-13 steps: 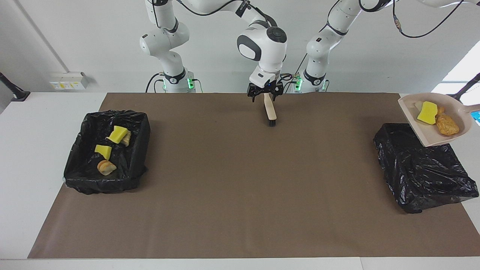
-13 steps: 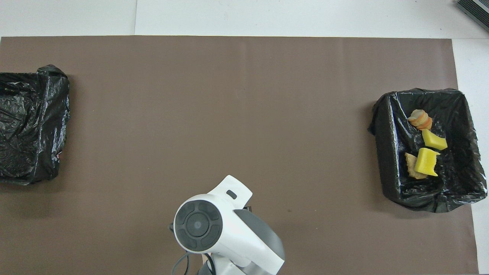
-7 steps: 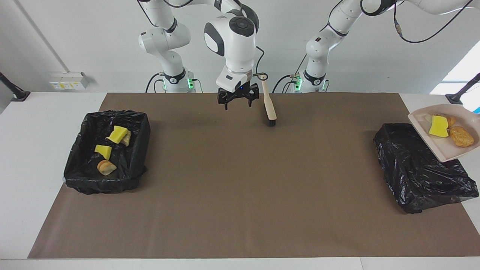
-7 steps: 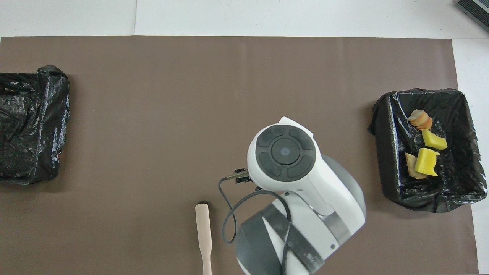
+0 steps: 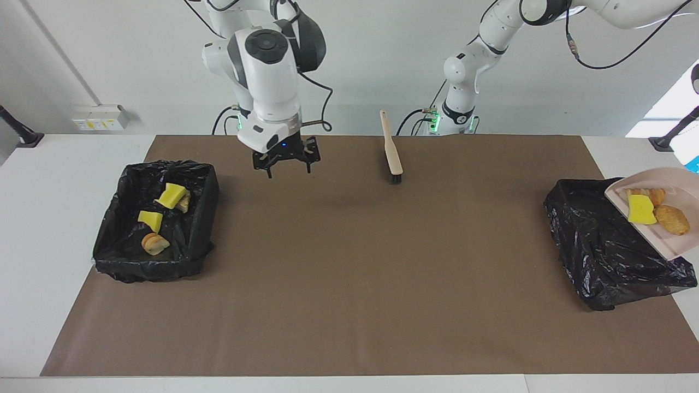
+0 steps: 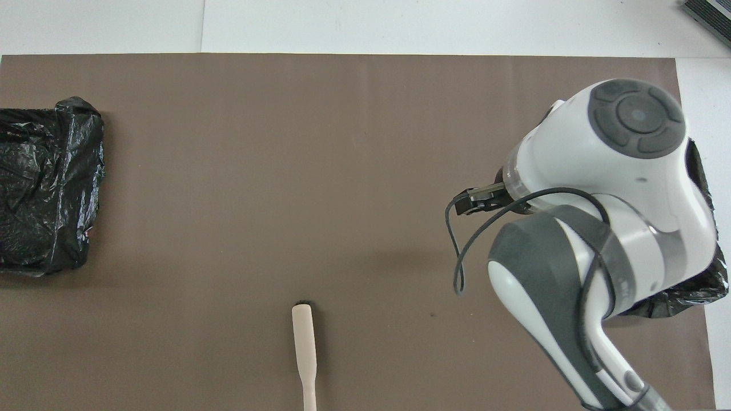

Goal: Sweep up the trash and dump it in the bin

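My right gripper [image 5: 285, 164] hangs over the brown mat [image 5: 349, 273], beside the black-lined bin [image 5: 109, 256] at the right arm's end; its fingers stand apart and hold nothing. This shows best in the facing view; in the overhead view my right arm [image 6: 628, 171] covers part of the gripper and most of that bin [image 6: 697, 285].

Four scraps of the trash lie in this bin: two yellow sponge chunks [image 5: 171, 195] and two tan lumps [image 5: 154, 243]; from above they are all hidden under my arm.

The beige dustpan [image 5: 650, 240] is in the air, tilted, over the other bin [image 5: 600, 256] at the left arm's end. It carries one yellow sponge piece [image 5: 640, 210] and orange-tan lumps [image 5: 672, 219]. My left gripper is outside both views; it is closed, but the grip itself I cannot see. The overhead view shows only this bin's black bag [image 6: 45, 188], no dustpan.

The brush [image 5: 392, 150] is on the mat near my bases, free of both grippers; from above only its pale handle [image 6: 304, 348] is clear.
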Controlling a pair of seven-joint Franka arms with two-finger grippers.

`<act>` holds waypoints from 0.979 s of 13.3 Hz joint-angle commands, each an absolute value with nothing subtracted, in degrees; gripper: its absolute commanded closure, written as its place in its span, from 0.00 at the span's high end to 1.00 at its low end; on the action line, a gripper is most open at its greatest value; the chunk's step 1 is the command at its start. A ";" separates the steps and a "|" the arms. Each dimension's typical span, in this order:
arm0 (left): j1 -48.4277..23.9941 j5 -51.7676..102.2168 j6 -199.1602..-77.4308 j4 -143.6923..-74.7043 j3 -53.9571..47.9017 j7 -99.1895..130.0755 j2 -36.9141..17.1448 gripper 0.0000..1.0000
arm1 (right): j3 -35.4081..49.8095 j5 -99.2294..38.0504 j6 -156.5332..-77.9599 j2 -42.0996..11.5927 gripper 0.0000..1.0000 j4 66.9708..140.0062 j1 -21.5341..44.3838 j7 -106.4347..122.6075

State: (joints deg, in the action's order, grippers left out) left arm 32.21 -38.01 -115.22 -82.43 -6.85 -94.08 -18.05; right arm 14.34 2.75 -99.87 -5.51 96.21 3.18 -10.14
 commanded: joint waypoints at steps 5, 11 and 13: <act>29.19 -47.09 -115.76 -85.78 -6.24 -88.33 -16.17 0.00 | -2.17 2.29 -98.70 -2.21 1.00 96.06 3.16 0.70; 24.62 -55.88 -113.20 -85.96 -7.82 -82.27 -16.17 0.00 | -4.22 -1.49 -95.36 2.28 1.00 96.24 -1.05 0.79; 23.99 -60.89 -114.08 -85.96 -9.39 -82.18 -16.17 0.00 | -4.31 -0.62 -95.36 2.99 1.00 96.86 -0.53 0.70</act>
